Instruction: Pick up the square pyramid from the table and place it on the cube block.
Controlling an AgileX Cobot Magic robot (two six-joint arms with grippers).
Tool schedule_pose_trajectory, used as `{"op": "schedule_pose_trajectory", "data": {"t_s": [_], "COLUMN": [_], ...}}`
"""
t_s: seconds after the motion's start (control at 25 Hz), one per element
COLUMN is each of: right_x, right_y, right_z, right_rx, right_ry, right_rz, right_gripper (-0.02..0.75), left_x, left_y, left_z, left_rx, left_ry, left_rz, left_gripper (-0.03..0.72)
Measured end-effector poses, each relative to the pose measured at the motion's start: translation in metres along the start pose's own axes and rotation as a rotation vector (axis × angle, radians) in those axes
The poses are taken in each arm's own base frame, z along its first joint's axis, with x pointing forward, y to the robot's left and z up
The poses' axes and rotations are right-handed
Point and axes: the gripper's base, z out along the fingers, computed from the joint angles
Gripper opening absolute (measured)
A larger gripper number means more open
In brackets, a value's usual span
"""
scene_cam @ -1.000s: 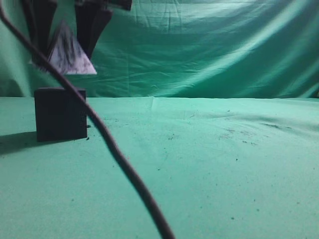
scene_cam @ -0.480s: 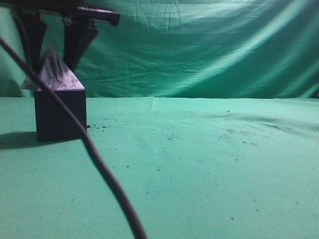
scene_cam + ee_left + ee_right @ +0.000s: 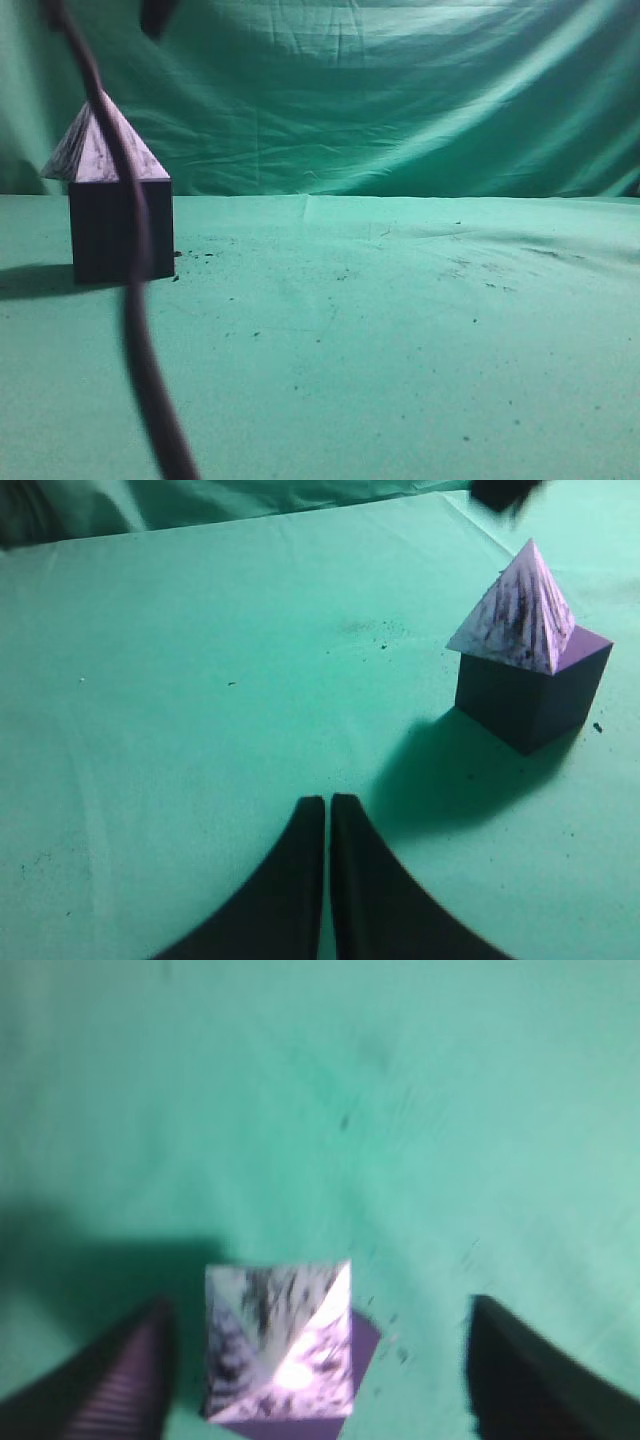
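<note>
The square pyramid point(image 3: 92, 152), pale lilac with dark streaks, rests on top of the dark cube block point(image 3: 122, 228) at the left of the table point(image 3: 400, 320), turned a little so one corner overhangs. Both also show in the left wrist view, pyramid point(image 3: 518, 615) on cube point(image 3: 535, 692), and from above in the right wrist view, pyramid point(image 3: 278, 1340) over cube point(image 3: 364, 1338). My right gripper point(image 3: 320, 1360) is open, its fingers apart on both sides of the pyramid and well above it; only a dark tip point(image 3: 157, 15) shows at the top of the exterior view. My left gripper point(image 3: 328, 805) is shut and empty, low over the cloth, away from the cube.
A thick black cable point(image 3: 135, 290) hangs close to the exterior camera and crosses in front of the cube and pyramid. A draped green backdrop point(image 3: 400, 90) stands behind the table. Small dark specks lie on the cloth.
The right gripper lowered the pyramid onto the cube, let go of it and rose almost out of the exterior view. The cable swung left.
</note>
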Motion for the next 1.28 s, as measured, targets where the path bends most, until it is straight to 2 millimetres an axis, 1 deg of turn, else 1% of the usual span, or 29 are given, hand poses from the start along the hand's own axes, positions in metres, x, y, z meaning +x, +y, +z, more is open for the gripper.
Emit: {"op": "schedule_pose_trajectory", "data": {"t_s": [0.08, 0.16, 0.2, 0.24, 0.28, 0.4, 0.52, 0.64, 0.68, 0.72, 0.76, 0.8, 0.96, 1.04, 1.28], "right_x": [-0.01, -0.014, -0.015, -0.014, -0.014, -0.008, 0.004, 0.02, 0.02, 0.026, 0.043, 0.052, 0.097, 0.125, 0.206], "right_y": [-0.004, -0.007, -0.008, -0.01, -0.012, -0.014, -0.015, -0.016, -0.016, -0.017, -0.019, -0.02, -0.022, -0.023, -0.026], "right_z": [-0.028, -0.058, -0.075, -0.091, -0.11, -0.162, -0.215, -0.25, -0.25, -0.256, -0.265, -0.27, -0.267, -0.265, -0.271], "right_rx": [0.009, 0.007, 0.006, 0.005, 0.004, -0.034, -0.103, -0.13, -0.13, -0.13, -0.131, -0.13, -0.117, -0.113, -0.116], "right_ry": [-0.078, -0.142, -0.173, -0.199, -0.233, -0.329, -0.417, -0.455, -0.455, -0.452, -0.428, -0.419, -0.312, -0.274, -0.329], "right_rz": [0.005, 0.013, 0.017, 0.02, 0.024, 0.04, 0.055, 0.055, 0.055, 0.055, 0.053, 0.053, 0.051, 0.063, 0.073], "right_gripper": [0.313, 0.13, 0.076, 0.049, 0.0, 0.0, 0.0, 0.0, 0.0, 0.0, 0.0, 0.0, 0.0, 0.0, 0.0], "left_x": [0.0, 0.0, 0.0, 0.0, 0.0, 0.0, 0.0, 0.0, 0.0, 0.0, 0.0, 0.0, 0.0, 0.0, 0.0], "left_y": [0.0, 0.0, 0.0, 0.0, 0.0, 0.0, 0.0, 0.0, 0.0, 0.0, 0.0, 0.0, 0.0, 0.0, 0.0], "left_z": [0.0, 0.0, 0.0, 0.0, 0.0, 0.0, 0.0, 0.0, 0.0, 0.0, 0.0, 0.0, 0.0, 0.0, 0.0], "left_rx": [0.0, 0.0, 0.0, 0.0, 0.0, 0.0, 0.0, 0.0, 0.0, 0.0, 0.0, 0.0, 0.0, 0.0, 0.0], "left_ry": [0.0, 0.0, 0.0, 0.0, 0.0, 0.0, 0.0, 0.0, 0.0, 0.0, 0.0, 0.0, 0.0, 0.0, 0.0], "left_rz": [0.0, 0.0, 0.0, 0.0, 0.0, 0.0, 0.0, 0.0, 0.0, 0.0, 0.0, 0.0, 0.0, 0.0, 0.0], "left_gripper": [0.0, 0.0, 0.0, 0.0, 0.0, 0.0, 0.0, 0.0, 0.0, 0.0, 0.0, 0.0, 0.0, 0.0, 0.0]}}
